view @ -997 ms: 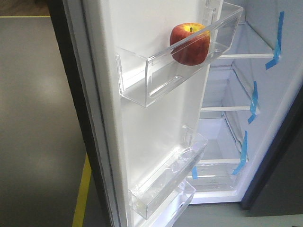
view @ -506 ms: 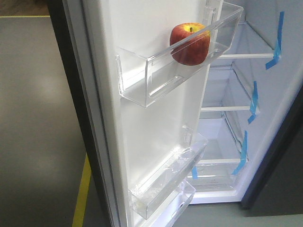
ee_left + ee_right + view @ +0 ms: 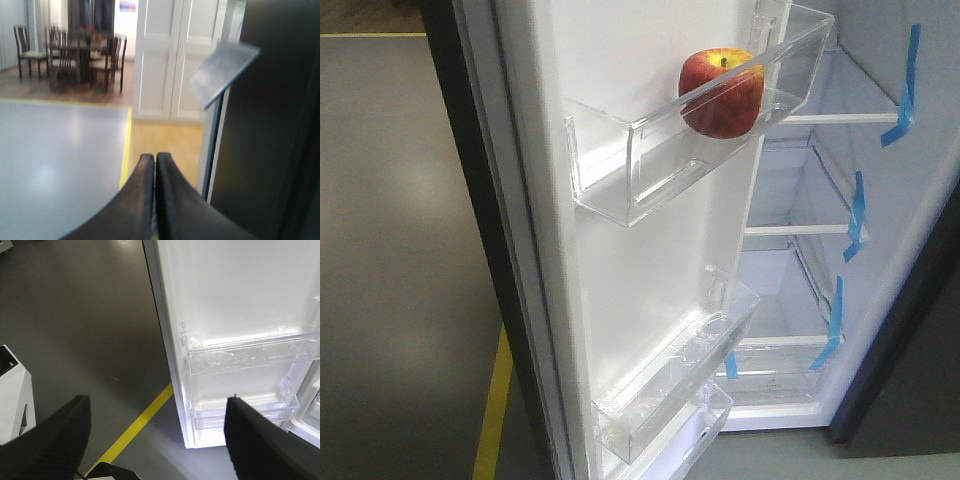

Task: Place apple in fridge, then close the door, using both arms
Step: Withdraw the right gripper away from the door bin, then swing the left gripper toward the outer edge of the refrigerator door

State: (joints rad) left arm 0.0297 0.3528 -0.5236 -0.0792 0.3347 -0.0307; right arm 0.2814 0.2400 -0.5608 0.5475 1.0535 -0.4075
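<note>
The apple (image 3: 722, 93) sits in the top bin (image 3: 620, 170) of the open door (image 3: 650, 260), at the bin's end nearest the fridge (image 3: 790, 290). Its upper half rises over the clear rim. Neither tool's own view shows it.

The right tool (image 3: 157, 399) is released, its fingers (image 3: 255, 440) spread wide and holding nothing. The door's free edge runs straight ahead of it, between the fingers. The white inner face and two lower bins (image 3: 250, 352) lie ahead toward its right finger. Bare floor (image 3: 75, 315), crossed by a yellow line (image 3: 135, 427), lies toward its left finger, with a white box (image 3: 12, 390) beyond.

The left tool (image 3: 152, 156) is clenched on nothing, fingertips touching. The door's dark outer face (image 3: 270, 125) stands close on its right. To its left and ahead the floor is open up to distant chairs (image 3: 70, 50).
</note>
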